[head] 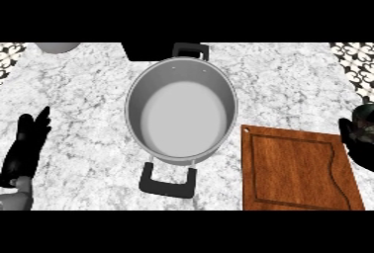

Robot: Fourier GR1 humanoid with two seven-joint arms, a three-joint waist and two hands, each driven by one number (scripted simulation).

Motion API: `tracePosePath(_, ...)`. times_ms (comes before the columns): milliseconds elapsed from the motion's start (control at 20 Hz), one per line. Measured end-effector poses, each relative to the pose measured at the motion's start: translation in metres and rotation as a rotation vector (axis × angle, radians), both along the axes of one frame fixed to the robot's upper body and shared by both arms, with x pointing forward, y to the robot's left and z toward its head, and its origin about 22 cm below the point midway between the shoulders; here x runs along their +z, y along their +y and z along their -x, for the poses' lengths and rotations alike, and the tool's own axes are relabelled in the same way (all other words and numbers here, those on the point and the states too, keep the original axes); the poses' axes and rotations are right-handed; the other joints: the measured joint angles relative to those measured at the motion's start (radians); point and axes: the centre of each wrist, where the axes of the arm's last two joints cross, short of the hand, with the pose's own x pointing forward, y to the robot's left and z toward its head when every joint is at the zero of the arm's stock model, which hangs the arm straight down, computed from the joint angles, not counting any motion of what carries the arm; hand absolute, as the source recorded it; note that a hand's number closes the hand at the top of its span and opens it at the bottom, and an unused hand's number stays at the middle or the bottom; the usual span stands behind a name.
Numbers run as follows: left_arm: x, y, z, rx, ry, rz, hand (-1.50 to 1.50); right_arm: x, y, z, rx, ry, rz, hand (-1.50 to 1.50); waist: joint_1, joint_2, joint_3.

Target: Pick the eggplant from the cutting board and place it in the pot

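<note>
A grey steel pot with black handles stands in the middle of the marble counter, and nothing lies inside it. The wooden cutting board sits at the lower right with a bare top. My right hand is at the right edge, just beyond the board's far right corner. Its fingers are curled round a dark thing with greenish patches, which looks like the eggplant and is mostly hidden. My left hand rests open at the left edge, fingers up, well away from the pot.
A grey rounded object shows at the top left edge. A dark block stands behind the pot beside its far handle. Patterned tiles border the counter at the upper corners.
</note>
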Motion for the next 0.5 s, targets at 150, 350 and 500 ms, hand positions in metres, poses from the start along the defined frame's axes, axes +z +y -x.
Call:
tracePosePath(150,0.002,-0.003,-0.005,-0.017,-0.004,-0.004,0.0,0.025,0.017,0.009,0.033,-0.025,-0.009,1.5,0.013,0.004,-0.001)
tracePosePath(350,0.008,-0.009,-0.006,-0.027,-0.006,-0.004,0.0,0.051,0.042,0.015,0.069,0.009,-0.014,1.5,0.028,0.005,-0.001)
tracePosePath(500,0.006,-0.011,-0.007,-0.035,-0.008,-0.004,0.0,0.062,0.064,0.007,0.084,0.047,-0.018,1.5,0.036,0.007,-0.002)
